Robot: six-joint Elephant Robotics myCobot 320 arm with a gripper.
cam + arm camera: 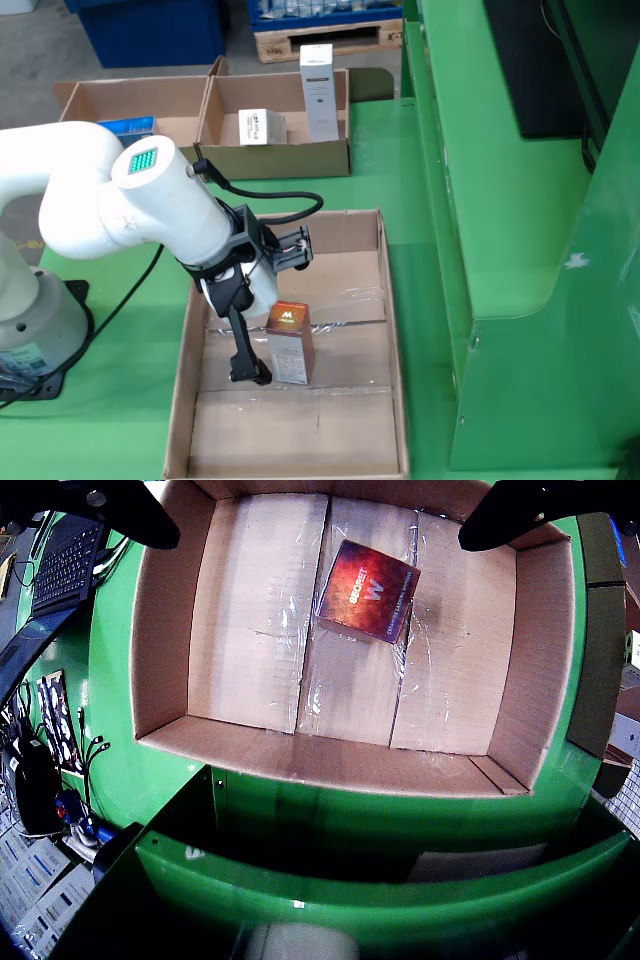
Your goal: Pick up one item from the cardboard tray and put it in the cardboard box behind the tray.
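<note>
Item: red carton upright in tray.
Surface: green table.
Box behind tray: two white cartons.
Gripper: fingers spread apart, holding nothing.

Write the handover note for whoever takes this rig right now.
Tool: open, with its fingers spread wide and clear of the red box in the wrist view.
Red box: inside the big carton, apparently standing on its floor just beside one finger in the fixed view.
Target box: beyond the carton in the fixed view. It holds two white boxes, one short and one tall. A blue item lies in the compartment to their left.
Done: no item looks to be picked up yet.
Left: grasp the red box and put it in the target box beyond the carton.
</note>
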